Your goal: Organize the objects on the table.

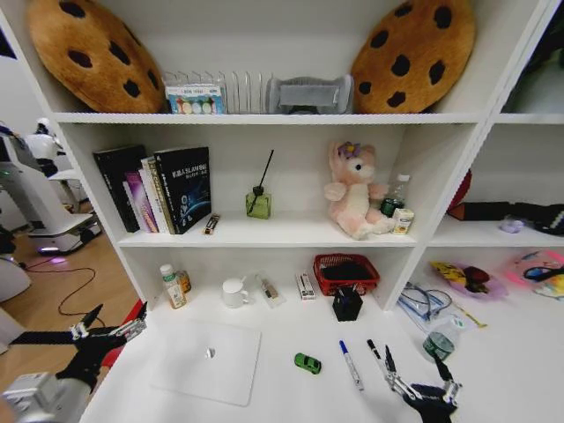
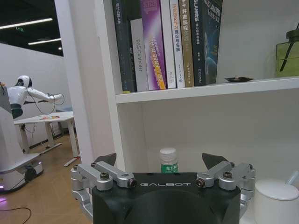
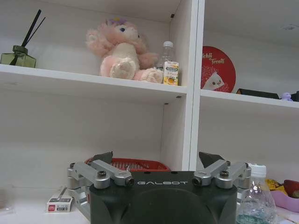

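Nearest the wide-open right gripper (image 1: 419, 374), two markers (image 1: 352, 365) lie just left, long axes running near-to-far; left gripper (image 1: 110, 326) open.

Laptop (image 1: 206, 362): plain silver; toy car (image 1: 307, 363): green. Two markers (image 1: 352, 365): white barrels, dark caps. Table (image 1: 291, 397): white; bottle (image 1: 440, 341) at 3 o'clock: clear, green label.

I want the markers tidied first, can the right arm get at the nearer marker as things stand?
Probably yes: the right gripper hovers open beside the nearer marker, nothing lying between them on the table.
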Available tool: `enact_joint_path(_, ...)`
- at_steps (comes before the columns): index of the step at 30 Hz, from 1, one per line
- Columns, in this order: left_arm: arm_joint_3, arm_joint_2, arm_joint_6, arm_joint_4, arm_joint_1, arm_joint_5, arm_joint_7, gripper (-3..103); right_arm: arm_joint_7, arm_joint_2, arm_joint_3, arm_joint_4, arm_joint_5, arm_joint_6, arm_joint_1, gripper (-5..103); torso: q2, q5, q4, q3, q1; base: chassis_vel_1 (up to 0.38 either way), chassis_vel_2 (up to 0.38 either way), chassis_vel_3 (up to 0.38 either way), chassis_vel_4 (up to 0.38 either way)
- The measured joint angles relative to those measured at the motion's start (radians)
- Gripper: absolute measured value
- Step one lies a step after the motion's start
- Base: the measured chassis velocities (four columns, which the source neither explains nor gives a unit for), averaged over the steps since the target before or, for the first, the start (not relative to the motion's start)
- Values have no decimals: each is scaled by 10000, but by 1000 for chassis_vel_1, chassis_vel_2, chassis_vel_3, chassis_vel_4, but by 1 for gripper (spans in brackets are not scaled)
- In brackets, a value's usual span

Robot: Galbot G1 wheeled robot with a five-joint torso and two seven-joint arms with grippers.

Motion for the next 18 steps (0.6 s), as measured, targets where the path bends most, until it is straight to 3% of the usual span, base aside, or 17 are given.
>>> enact_joint_path(4,0,1,0,0,0,0,0,100,-64,-42,33,20,41,-251,107,100,419,1,0,229,193,0,0,0,0)
enact_joint_path(18,0,2,0,1,-1,1,-1,100,-101,5,-6,57,-35,-67,14,100,444,0,0,246,214,15,-15,-18,22)
